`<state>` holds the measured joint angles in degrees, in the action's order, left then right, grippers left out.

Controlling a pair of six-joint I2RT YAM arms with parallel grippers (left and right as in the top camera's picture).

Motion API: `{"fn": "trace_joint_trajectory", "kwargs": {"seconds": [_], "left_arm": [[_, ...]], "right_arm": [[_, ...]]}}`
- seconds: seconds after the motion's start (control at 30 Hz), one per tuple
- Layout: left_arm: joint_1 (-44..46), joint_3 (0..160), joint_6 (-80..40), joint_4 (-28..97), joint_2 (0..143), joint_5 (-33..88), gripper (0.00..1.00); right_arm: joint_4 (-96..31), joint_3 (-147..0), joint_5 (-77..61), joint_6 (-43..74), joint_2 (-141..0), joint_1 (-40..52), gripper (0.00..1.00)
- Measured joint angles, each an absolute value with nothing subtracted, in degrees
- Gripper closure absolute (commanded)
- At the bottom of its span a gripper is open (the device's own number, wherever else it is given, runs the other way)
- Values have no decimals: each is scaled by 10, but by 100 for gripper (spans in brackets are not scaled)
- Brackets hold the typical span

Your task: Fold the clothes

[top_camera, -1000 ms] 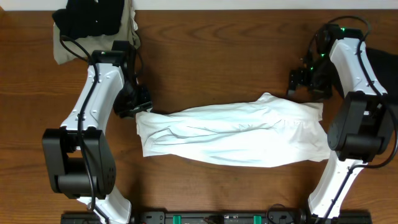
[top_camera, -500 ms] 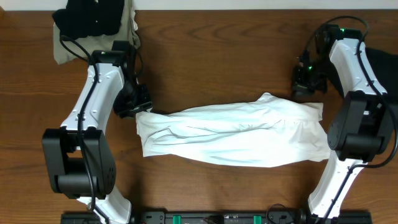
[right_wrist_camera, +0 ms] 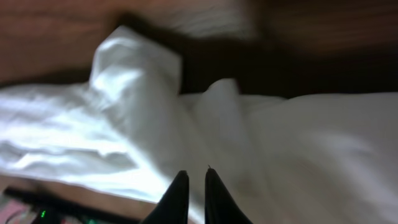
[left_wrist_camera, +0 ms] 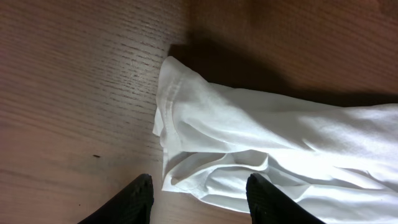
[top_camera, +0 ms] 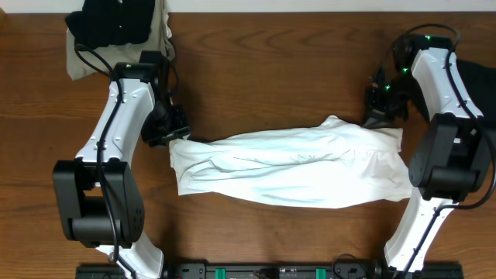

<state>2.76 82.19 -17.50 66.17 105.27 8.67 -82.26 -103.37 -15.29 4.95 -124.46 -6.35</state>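
My left arm crouches low at one end of the shirt [top_camera: 291,167], left claw [left_wrist_camera: 202,202] spread; my right arm tips down over the other end, right claw [right_wrist_camera: 196,186] pressed together.

Brown wooden desk [top_camera: 271,70], and stretched left to right across its middle lies a wrinkly white shirt [top_camera: 287,167]. Far-left corner: a black garment [top_camera: 108,19] heaped on a khaki cloth [top_camera: 77,66]. At the right edge, another black cloth [top_camera: 474,81].

The left tool [left_wrist_camera: 202,202] holds its jaws apart, while the right tool [right_wrist_camera: 194,196] has its jaws nearly together.
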Motion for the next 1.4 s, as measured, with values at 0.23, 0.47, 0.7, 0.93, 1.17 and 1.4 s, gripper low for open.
{"fn": "trace_joint_trajectory", "kwargs": {"seconds": [0.23,0.47,0.7,0.93,1.17,1.4], "left_arm": [[28,822,-175,660,1053,86,49],[28,822,-175,656,1053,87,48],[28,822,-175,655,1053,87,48],[28,822,-175,655,1053,87,48],[28,822,-175,655,1053,87,48],[28,822,-175,654,1053,87,48]], "right_arm": [[-821,-1060,-114,84,-1245,-90,32],[-860,-1071,-81,103,-1244,-135,28],[-840,-1029,-135,68,-1244,-145,28],[-779,-978,-172,49,-1244,-144,33],[-747,-978,-184,45,-1244,-144,34],[-762,-978,-222,23,-1244,-144,36]]}}
